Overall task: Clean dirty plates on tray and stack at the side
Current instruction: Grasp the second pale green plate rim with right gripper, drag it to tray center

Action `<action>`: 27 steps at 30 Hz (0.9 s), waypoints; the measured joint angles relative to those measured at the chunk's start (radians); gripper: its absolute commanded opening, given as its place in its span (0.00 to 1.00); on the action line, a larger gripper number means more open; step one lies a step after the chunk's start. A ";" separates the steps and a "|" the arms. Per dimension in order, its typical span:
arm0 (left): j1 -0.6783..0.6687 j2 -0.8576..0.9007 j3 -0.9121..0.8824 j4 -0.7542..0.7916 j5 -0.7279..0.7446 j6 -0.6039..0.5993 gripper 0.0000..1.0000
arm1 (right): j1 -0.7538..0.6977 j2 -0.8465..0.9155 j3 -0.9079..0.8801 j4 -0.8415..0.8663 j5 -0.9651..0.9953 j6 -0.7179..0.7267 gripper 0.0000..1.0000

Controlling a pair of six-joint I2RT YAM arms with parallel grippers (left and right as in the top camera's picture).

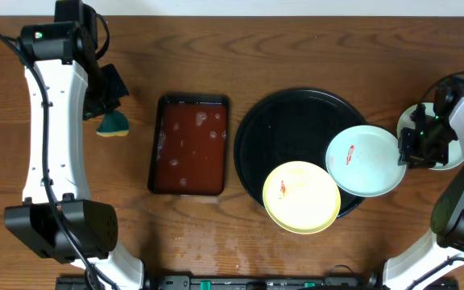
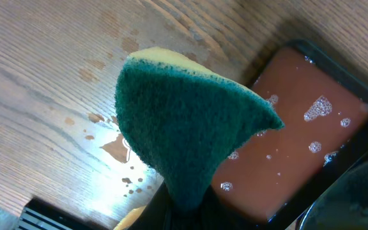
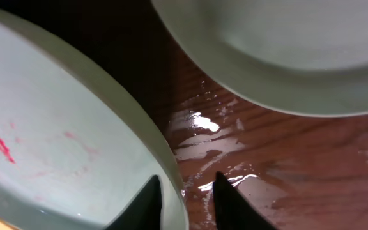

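Left gripper (image 1: 109, 113) clamps a scrubbing sponge (image 1: 114, 123) upper left; right gripper (image 1: 403, 150), jaws parted, straddles the smeared mint plate (image 1: 365, 161) rim, seemingly to lift it.

Right claw (image 3: 185, 199) straddles rim of smeared plate (image 3: 50, 134).

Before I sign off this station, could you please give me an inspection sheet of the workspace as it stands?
Surface: wooden table, with wet patches by the right claw.
Job's things: black tray. The yellow plate and smeared mint plate sit on it, both marked red and overhanging its edge. A second mint plate lies on the table to its right.
Clutter: brown tray of soapy water.
Claws: left claw shut on a green sponge. Right claw open astride the smeared mint plate's rim.
Cables: black cables along the left arm.
Surroundings: nothing seen.
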State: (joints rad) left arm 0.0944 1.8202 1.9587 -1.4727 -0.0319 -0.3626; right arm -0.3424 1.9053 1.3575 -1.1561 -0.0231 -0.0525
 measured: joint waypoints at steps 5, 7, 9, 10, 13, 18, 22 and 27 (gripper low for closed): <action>0.000 0.000 0.000 -0.002 0.000 0.000 0.08 | 0.000 0.000 -0.003 0.017 -0.022 0.004 0.01; 0.000 0.000 0.000 -0.002 0.000 0.000 0.08 | 0.001 0.000 0.006 0.016 -0.039 0.008 0.01; 0.000 0.000 0.000 -0.002 0.000 0.000 0.09 | 0.000 0.002 0.031 0.009 -0.066 0.008 0.01; 0.000 0.000 0.000 -0.002 0.000 0.000 0.08 | 0.000 0.002 0.053 0.002 -0.095 0.008 0.01; 0.000 0.000 0.000 -0.002 0.000 0.000 0.08 | 0.000 0.002 0.117 0.004 -0.197 0.016 0.01; -0.004 0.000 0.000 0.000 0.000 0.000 0.08 | 0.007 0.002 0.143 0.025 -0.336 0.056 0.01; -0.026 0.000 0.000 0.007 0.000 0.000 0.08 | 0.053 0.001 0.097 0.124 -0.369 0.101 0.01; -0.075 0.000 0.000 0.014 0.000 0.000 0.08 | 0.169 0.002 -0.015 0.274 -0.373 0.183 0.01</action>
State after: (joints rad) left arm 0.0196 1.8202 1.9587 -1.4582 -0.0319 -0.3626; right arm -0.1738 1.9068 1.3426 -0.8822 -0.3962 0.1303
